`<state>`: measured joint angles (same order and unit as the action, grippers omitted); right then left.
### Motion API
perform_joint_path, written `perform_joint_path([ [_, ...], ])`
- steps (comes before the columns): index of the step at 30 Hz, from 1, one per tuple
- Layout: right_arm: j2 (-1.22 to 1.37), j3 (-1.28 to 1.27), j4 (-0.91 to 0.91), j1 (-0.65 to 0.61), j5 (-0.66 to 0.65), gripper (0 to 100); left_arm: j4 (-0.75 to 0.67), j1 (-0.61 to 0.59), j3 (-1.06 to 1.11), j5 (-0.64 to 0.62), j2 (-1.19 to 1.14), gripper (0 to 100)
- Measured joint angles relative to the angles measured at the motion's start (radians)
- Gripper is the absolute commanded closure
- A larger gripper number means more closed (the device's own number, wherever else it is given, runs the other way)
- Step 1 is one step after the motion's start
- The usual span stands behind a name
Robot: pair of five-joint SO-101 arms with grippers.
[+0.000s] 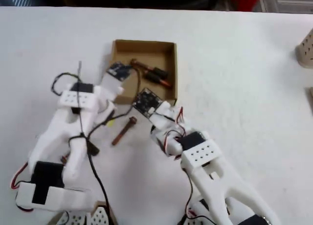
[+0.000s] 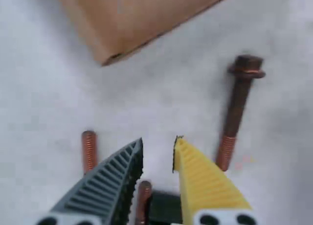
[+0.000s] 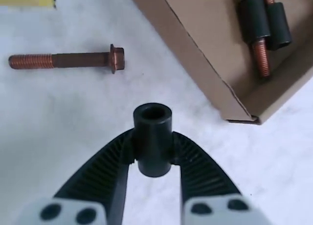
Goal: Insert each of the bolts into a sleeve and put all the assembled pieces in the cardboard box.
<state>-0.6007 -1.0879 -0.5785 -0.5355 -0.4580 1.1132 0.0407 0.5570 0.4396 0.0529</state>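
The cardboard box (image 1: 144, 48) stands at the table's back centre with two assembled bolt-and-sleeve pieces (image 1: 152, 74) inside, also seen in the right wrist view (image 3: 259, 24). My right gripper (image 3: 153, 154) is shut on an upright black sleeve (image 3: 153, 137), just off the box's near corner (image 3: 230, 107). A copper bolt (image 1: 123, 131) lies loose on the table between the arms (image 3: 68, 60). My left gripper (image 2: 157, 154) hangs open beside that bolt (image 2: 239, 107), nothing between its fingertips. Two more bolts (image 2: 88, 150) (image 2: 143, 200) lie below it, partly hidden.
The box's wall (image 2: 132, 19) is close ahead of the left gripper. A dark block (image 2: 164, 208) shows under the left fingers. A pale perforated object (image 1: 305, 49) stands at the table's far right edge. The right half of the table is bare white surface.
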Motion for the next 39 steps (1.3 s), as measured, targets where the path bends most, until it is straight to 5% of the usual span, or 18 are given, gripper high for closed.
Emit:
perform_joint_path([
  [7,-0.153,-0.04,-0.114,0.068,0.0,97.9,-0.034,0.143,0.0,-0.097,0.0,87],
  [20,-0.275,-0.14,-0.123,0.281,0.0,97.9,-0.204,0.186,0.115,-0.133,0.0,87],
  [34,-0.281,-0.18,-0.127,0.305,-0.017,97.9,-0.121,0.199,-0.037,-0.138,-0.213,87],
  [39,-0.284,-0.204,-0.127,0.305,-0.017,97.9,-0.117,0.196,-0.055,-0.163,-0.227,95],
])
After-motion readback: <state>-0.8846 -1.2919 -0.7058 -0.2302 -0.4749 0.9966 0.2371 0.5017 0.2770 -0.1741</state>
